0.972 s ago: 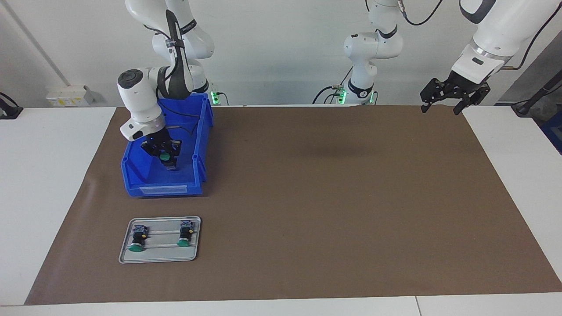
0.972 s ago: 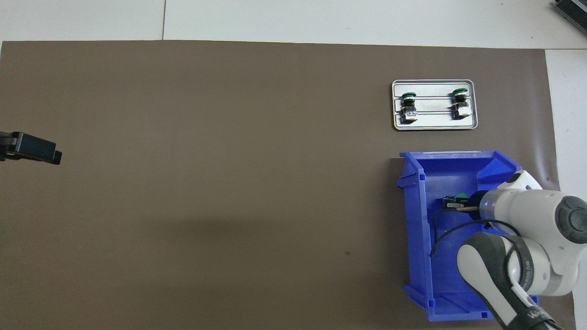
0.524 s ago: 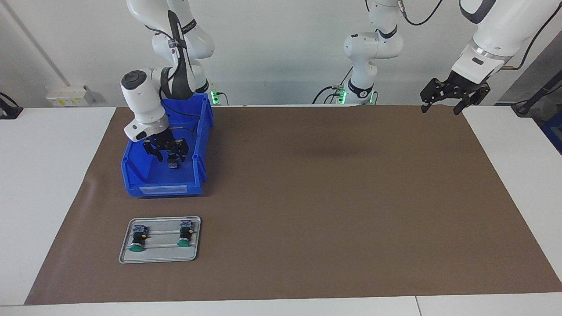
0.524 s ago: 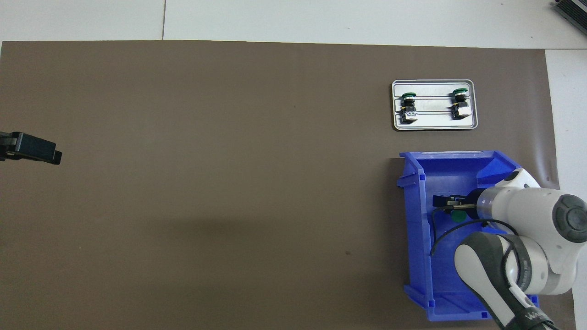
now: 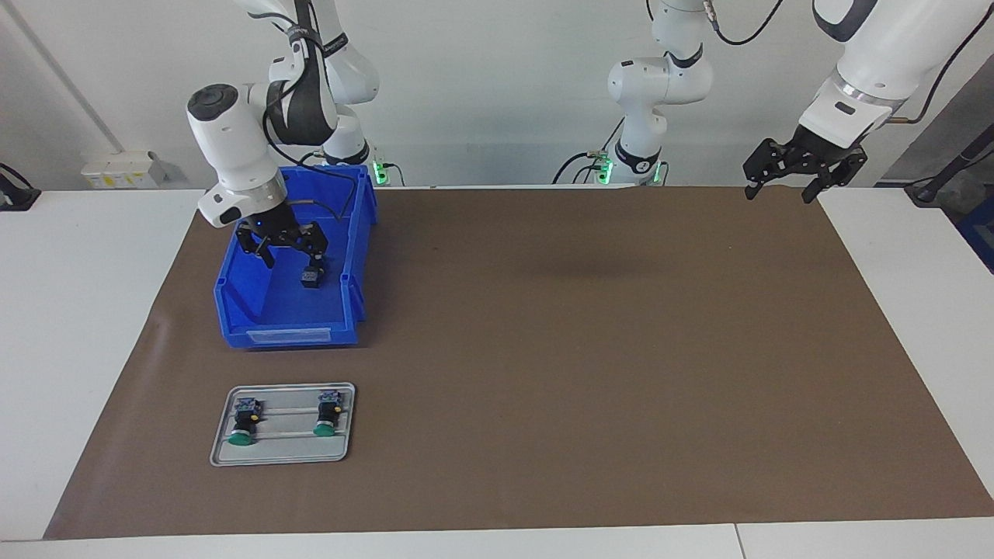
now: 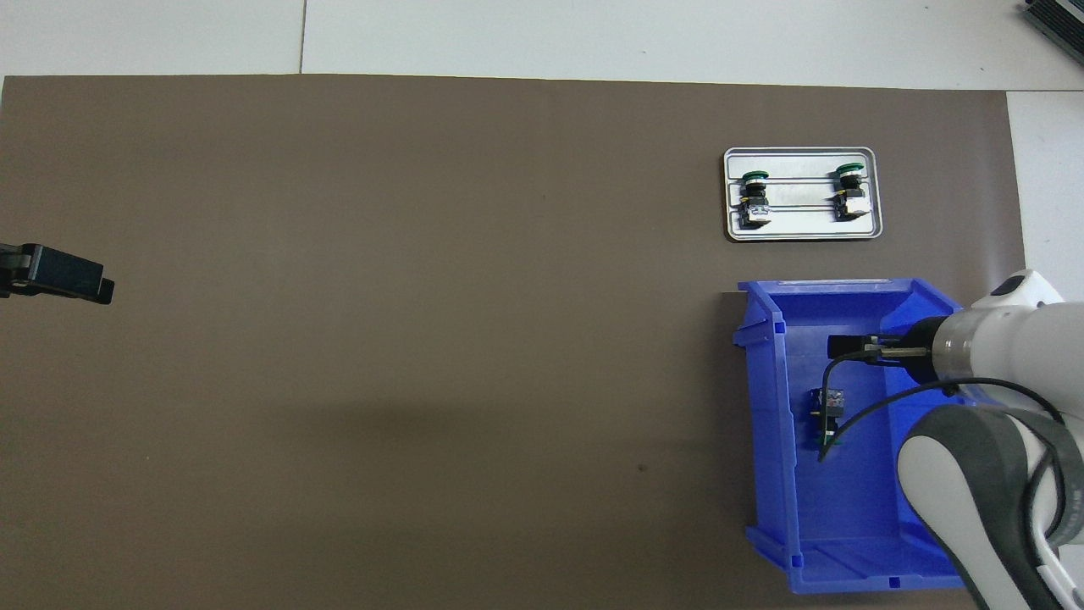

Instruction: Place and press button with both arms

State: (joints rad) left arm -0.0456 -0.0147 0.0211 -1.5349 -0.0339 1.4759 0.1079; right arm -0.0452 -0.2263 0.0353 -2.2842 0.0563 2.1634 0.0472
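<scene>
A button (image 5: 312,276) with its grey-blue block showing lies on the floor of the blue bin (image 5: 287,336), beside the wall toward the table's middle. In the overhead view the button (image 6: 828,413) lies apart from the fingers. My right gripper (image 5: 283,250) hangs open and empty over the bin, just above the button; it also shows in the overhead view (image 6: 851,347). My left gripper (image 5: 780,189) waits open, raised over the mat's edge at the left arm's end; its tip shows in the overhead view (image 6: 63,284).
A silver tray (image 5: 283,458) lies on the brown mat, farther from the robots than the bin, with two green-capped buttons (image 5: 242,423) (image 5: 326,418) on it. The tray (image 6: 803,233) and bin (image 6: 766,407) also show in the overhead view.
My right gripper held the button in the bin, then opened and rose. The button has left the fingers and now lies on the bin floor. The left arm has not moved.
</scene>
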